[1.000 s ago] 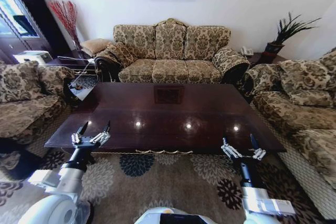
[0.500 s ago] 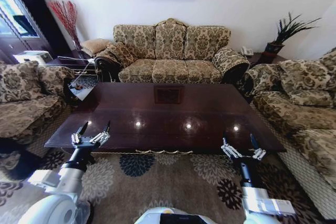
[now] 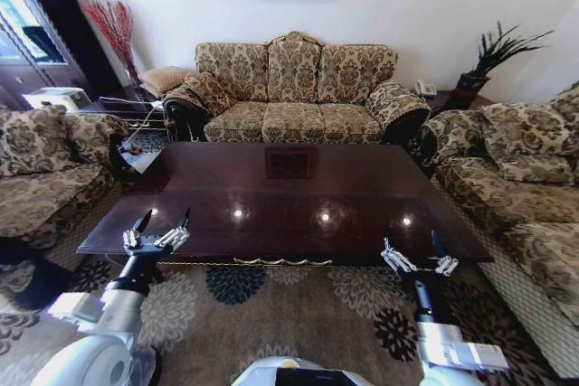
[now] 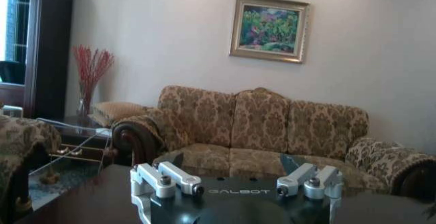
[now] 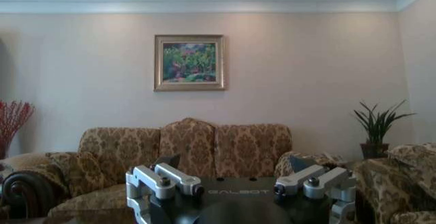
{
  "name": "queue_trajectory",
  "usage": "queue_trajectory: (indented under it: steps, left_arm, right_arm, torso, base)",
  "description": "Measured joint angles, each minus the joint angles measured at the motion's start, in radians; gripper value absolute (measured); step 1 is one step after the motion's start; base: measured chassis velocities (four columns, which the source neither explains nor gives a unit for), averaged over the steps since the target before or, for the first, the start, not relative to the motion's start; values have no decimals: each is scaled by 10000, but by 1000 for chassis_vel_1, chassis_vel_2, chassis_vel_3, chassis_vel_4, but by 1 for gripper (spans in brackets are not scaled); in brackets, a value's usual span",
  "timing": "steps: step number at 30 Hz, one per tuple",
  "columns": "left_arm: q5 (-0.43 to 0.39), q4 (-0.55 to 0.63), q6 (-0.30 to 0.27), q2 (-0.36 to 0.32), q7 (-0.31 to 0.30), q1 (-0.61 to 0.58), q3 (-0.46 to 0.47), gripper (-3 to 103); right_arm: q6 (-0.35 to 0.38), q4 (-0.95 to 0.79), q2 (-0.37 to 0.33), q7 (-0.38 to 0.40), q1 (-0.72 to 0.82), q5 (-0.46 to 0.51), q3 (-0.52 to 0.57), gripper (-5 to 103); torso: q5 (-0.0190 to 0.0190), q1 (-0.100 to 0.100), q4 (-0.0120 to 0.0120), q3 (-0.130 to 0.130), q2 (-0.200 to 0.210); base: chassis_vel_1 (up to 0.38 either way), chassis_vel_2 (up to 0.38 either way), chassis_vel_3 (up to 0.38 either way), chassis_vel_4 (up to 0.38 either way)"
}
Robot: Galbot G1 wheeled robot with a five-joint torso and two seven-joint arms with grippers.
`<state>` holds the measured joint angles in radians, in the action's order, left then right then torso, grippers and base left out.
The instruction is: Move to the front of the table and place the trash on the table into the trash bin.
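A sofa-ringed room frames the bare glossy coffee table (image 3: 289, 192) at centre; left gripper (image 3: 161, 226) and right gripper (image 3: 419, 255), both spread open at its lower edge, risk being bumped against the gold-trimmed apron

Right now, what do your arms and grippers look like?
Both arms have rounded white and silver shells with dark wrists. The left gripper and the right gripper each carry two thin dark fingers on silvery metal linkages with bolts. The black wrist plate reads GALBOT.
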<state>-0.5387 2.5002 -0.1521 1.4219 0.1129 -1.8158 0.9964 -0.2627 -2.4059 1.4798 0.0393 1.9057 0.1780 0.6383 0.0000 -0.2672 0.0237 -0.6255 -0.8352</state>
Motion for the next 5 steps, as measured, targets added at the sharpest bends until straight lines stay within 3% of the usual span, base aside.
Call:
queue_trajectory:
  steps: [5]
  left_arm:
    - [0, -1, 0, 0, 0, 0, 0, 97]
  right_arm:
    - [0, 0, 0, 0, 0, 3, -1, 100]
  torso:
    - [0, 0, 0, 0, 0]
  base:
    - [0, 0, 0, 0]
